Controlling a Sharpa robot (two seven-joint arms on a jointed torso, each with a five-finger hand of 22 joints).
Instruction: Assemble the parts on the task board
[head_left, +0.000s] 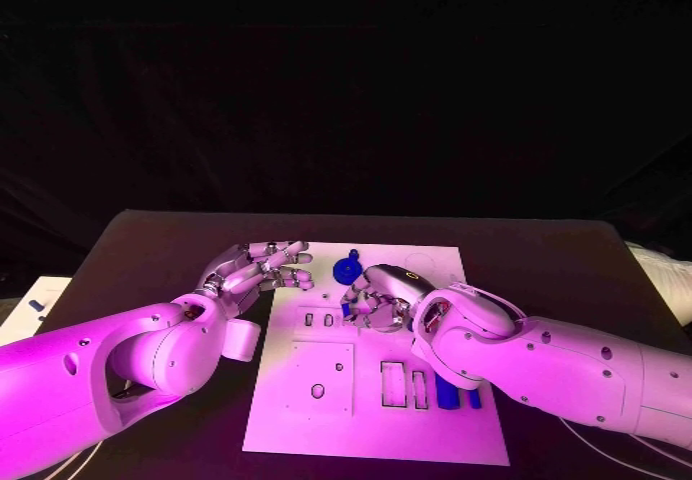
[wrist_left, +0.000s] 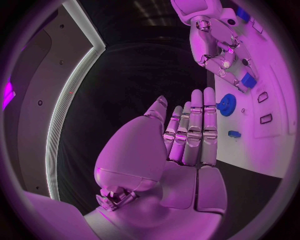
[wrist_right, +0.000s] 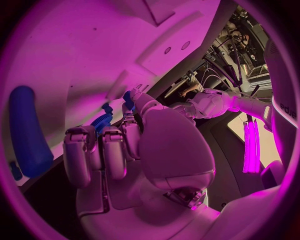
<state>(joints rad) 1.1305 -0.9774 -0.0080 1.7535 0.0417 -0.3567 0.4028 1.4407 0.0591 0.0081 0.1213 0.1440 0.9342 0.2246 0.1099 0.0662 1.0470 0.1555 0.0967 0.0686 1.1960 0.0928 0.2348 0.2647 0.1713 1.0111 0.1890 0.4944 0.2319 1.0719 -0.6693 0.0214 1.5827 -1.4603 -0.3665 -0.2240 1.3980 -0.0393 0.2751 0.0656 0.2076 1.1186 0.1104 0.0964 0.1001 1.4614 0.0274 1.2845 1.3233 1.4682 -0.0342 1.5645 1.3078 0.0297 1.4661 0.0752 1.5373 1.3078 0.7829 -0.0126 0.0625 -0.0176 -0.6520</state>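
At the left, the left robot hand (head_left: 267, 268) is held flat and empty, fingers straight and slightly apart, hovering over the black counter (head_left: 159, 250) at the left edge of the white task board (head_left: 303, 410). Just right of its fingertips, a blue gear (head_left: 348, 270) rests near the board's far edge. Further right, the right robot hand (head_left: 378, 298) is curled over mid-board, a small blue part (wrist_left: 248, 80) pinched at its fingertips. Two blue pegs (head_left: 459, 396) lie near the board's right edge. The small part could be dropped or seated crookedly, since the slot is hidden under the curled fingers.
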